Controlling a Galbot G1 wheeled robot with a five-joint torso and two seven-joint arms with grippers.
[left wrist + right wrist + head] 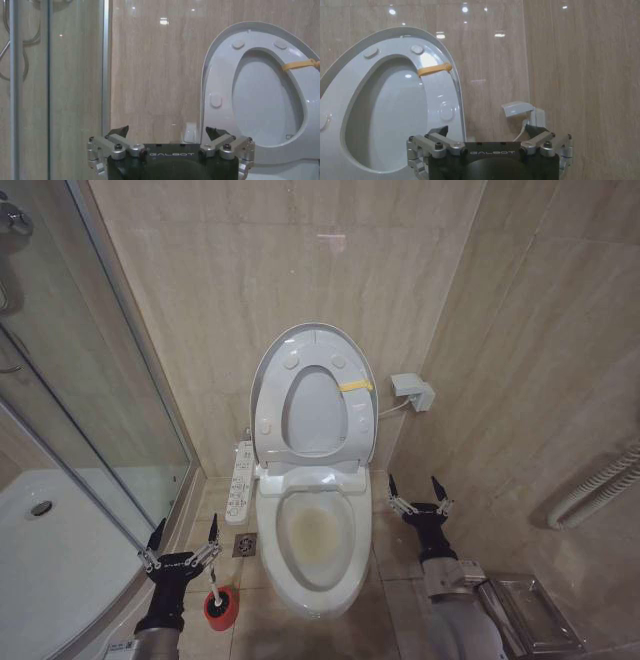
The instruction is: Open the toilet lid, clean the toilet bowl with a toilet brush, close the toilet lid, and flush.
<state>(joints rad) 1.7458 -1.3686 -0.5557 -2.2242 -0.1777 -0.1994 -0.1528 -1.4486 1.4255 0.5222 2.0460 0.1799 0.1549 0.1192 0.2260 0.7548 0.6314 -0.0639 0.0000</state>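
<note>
While the toilet lid stands raised, left tool and right tool hover open beside the toilet bowl.

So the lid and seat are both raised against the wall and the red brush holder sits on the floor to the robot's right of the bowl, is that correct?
Not quite: in the head view the red brush holder sits to the robot's left of the toilet bowl, beside the left gripper. The toilet lid and seat are indeed raised.
</note>
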